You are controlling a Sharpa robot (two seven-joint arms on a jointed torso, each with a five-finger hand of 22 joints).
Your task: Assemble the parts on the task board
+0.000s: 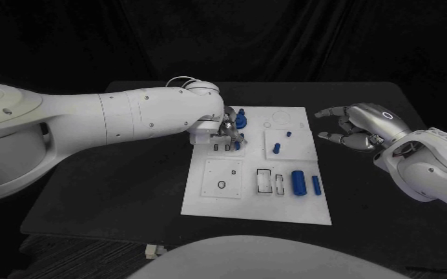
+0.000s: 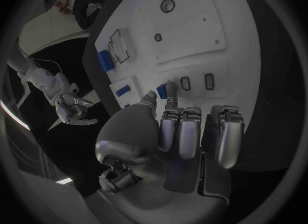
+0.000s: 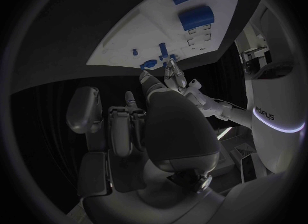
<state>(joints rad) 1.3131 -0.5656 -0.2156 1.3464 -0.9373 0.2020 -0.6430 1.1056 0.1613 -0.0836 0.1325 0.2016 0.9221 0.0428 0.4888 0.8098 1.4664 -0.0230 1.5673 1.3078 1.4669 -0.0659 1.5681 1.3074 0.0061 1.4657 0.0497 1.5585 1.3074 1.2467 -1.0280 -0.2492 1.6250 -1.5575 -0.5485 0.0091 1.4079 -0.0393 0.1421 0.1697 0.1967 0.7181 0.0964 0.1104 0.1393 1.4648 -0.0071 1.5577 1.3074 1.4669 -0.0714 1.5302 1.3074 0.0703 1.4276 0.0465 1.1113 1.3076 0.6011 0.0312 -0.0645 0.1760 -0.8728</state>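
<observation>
The white task board (image 1: 212,203) lies mid-table. My left hand (image 1: 227,132) hovers low over its far left part and has thumb and a finger around a small blue part (image 2: 162,91), not yet closed on it, just right of two small rectangular slots (image 2: 185,83). A taller blue part (image 1: 240,119) stands right behind the hand. Two small blue pegs (image 1: 288,134) lie on the board's far right panel. A blue cylinder (image 1: 298,183) and a blue bar (image 1: 316,185) lie at the near right. My right hand (image 1: 358,128) hangs off the board's right edge, fingers apart and holding nothing.
The black table (image 1: 112,195) surrounds the board with bare room on both sides. My left forearm (image 1: 130,119) crosses the table's left half. Empty outlined sockets (image 1: 265,181) and a round hole (image 1: 221,185) mark the board's near panels.
</observation>
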